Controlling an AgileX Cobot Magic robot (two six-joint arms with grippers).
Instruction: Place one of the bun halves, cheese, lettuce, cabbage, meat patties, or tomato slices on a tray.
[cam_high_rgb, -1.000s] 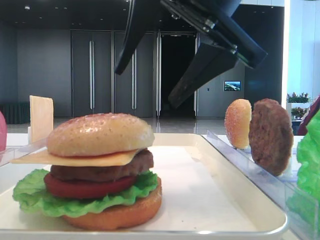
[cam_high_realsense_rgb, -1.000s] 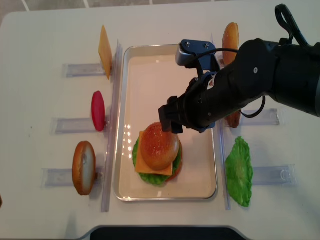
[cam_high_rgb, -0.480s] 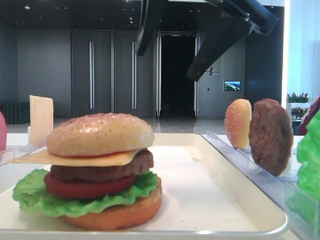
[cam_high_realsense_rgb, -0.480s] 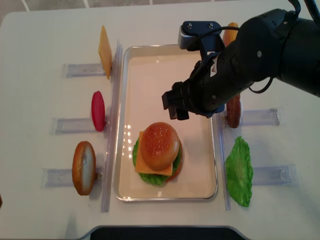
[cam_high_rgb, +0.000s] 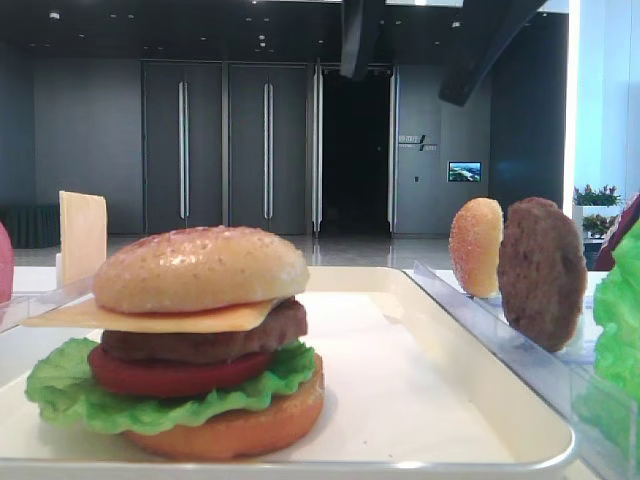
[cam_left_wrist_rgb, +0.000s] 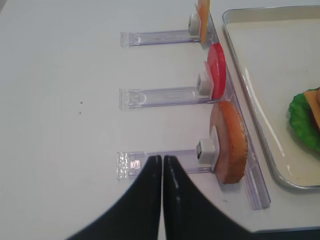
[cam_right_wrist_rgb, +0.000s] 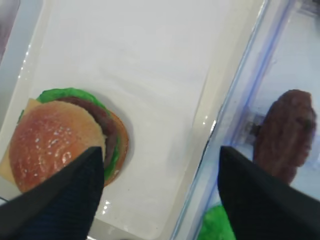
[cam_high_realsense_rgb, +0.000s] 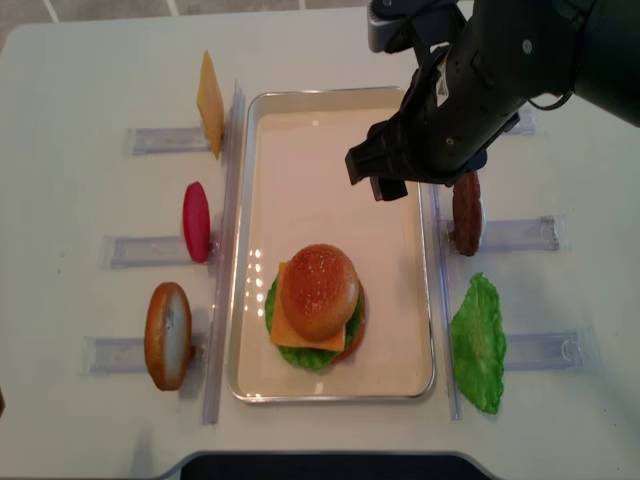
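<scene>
Stacked burger (cam_high_realsense_rgb: 317, 306) sits in the tray (cam_high_realsense_rgb: 330, 135), holder racks (cam_high_realsense_rgb: 150, 140) flanking both sides

In the overhead view the right arm (cam_high_realsense_rgb: 500, 70) hides the spare bun top in the far right rack. The low side view cuts the lettuce (cam_high_rgb: 622, 310) and the tomato slice (cam_high_rgb: 4, 262) off at its edges. Only the tips of the right gripper (cam_high_rgb: 415, 45) show at its top edge.
</scene>
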